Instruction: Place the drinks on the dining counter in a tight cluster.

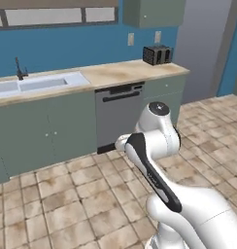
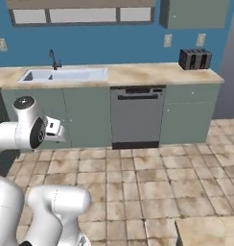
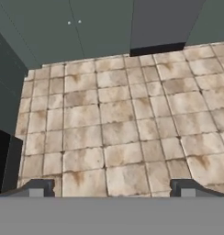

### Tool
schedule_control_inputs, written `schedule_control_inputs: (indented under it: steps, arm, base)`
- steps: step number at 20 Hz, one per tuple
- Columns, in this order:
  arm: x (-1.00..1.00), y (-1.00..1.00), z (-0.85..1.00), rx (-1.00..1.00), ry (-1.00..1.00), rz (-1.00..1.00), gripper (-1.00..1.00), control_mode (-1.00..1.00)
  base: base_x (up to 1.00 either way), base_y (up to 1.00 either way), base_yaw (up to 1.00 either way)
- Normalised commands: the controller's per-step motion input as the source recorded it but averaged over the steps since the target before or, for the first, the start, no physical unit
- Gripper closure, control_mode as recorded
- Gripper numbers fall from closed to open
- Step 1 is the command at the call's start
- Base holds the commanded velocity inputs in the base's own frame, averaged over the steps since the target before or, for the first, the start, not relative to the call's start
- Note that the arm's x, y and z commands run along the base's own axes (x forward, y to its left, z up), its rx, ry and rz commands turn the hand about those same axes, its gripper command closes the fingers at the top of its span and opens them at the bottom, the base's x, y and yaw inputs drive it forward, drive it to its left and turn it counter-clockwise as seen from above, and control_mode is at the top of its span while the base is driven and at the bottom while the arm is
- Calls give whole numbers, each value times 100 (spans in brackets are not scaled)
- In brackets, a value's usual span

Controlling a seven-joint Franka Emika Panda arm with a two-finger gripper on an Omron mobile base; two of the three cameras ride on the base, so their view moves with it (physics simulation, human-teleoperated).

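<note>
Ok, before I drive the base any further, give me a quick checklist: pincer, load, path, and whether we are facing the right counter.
1. Pincer open: ok, the tips stand wide apart above the floor.
2. Pincer carrying nothing: ok, just tiled floor between the tips.
3. Drinks located: not ok, no bottles in front of us.
4. Facing the dining counter: not ok, ahead is the kitchen counter with sink, toaster and dishwasher.
5. A beige slab corner at lower right is the island: cannot tell.
6. Floor ahead free: ok.

One sink (image 2: 66, 75), one faucet (image 2: 53, 59), one toaster (image 2: 195, 59), one dishwasher (image 2: 137, 116), three wall outlets (image 2: 168, 40).
</note>
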Motion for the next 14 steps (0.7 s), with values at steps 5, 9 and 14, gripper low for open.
schedule_control_inputs:
  steps: [5,9,14]
  arm:
    - [0,0,0,0,0,0,-100,100]
    - [0,0,0,0,0,0,-100,100]
    - [0,0,0,0,0,0,-100,100]
  base:
    - [78,6,28]
    - [76,2,35]
    - [75,1,39]
